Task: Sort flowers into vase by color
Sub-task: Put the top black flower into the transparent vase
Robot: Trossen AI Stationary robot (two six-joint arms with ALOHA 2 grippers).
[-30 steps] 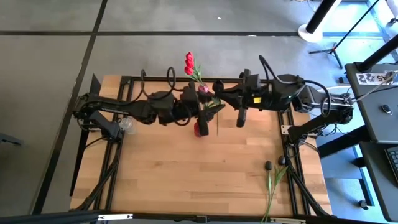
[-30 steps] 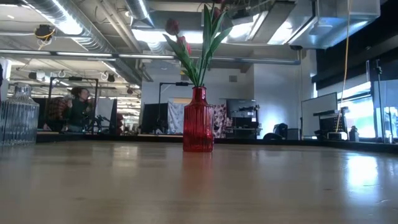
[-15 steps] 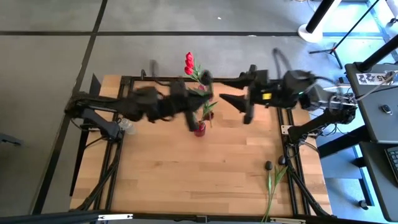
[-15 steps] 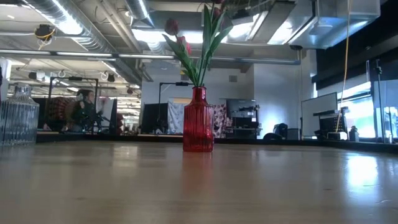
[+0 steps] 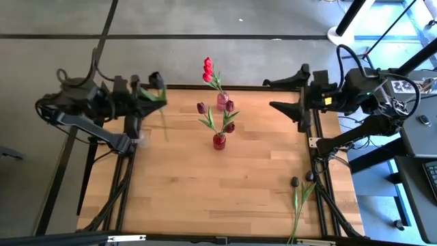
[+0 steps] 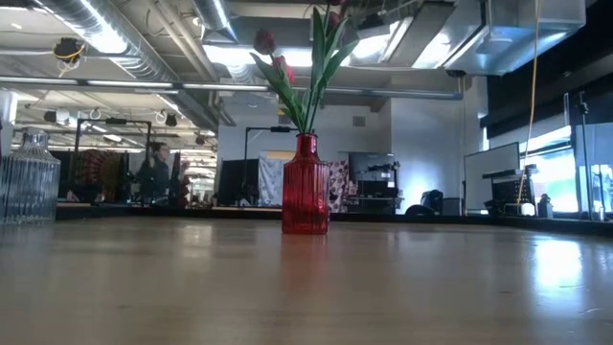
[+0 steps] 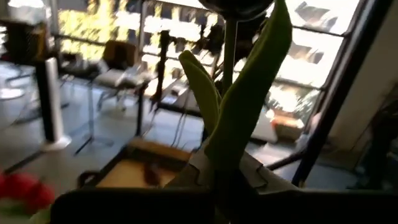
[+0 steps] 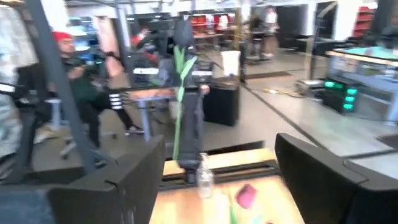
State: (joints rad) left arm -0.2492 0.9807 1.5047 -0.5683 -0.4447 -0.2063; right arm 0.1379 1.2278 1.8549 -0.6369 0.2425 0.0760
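Note:
My left gripper (image 5: pixel 146 96) (image 7: pixel 221 171), above the table's far left corner, is shut on a dark-headed flower (image 5: pixel 158 102) (image 7: pixel 239 93) (image 8: pixel 181 74). My right gripper (image 5: pixel 285 107) (image 8: pixel 217 180) stands open at the far right, holding nothing. In the middle, a red vase (image 5: pixel 218 141) (image 6: pixel 306 187) holds maroon tulips (image 5: pixel 203 108). Behind it, a pinkish vase (image 5: pixel 222 101) holds red tulips (image 5: pixel 207 68). More flowers (image 5: pixel 299 198) lie flat at the near right. My left gripper pinches the flower's stem and the base of its leaves (image 7: pixel 225 158) between its two fingers (image 7: pixel 194 167). The fingers come level from the table's left, across the stem. The flower stands roughly upright, head up, its lower stem (image 5: pixel 164 130) hanging clear above the table.
A clear glass vase (image 5: pixel 140 139) (image 6: pixel 29 180) stands at the table's left edge, near my left arm. The black frame rails (image 5: pixel 311 147) run along the table's sides. Bare wood (image 5: pixel 205 191) lies in front of the vases. People show in the room behind.
At the middle vases my left gripper shut on the flower and my right gripper opened, letting it go. My left gripper then swung toward the table's left edge with the flower, lifted clear. My right gripper drew back toward the right edge.

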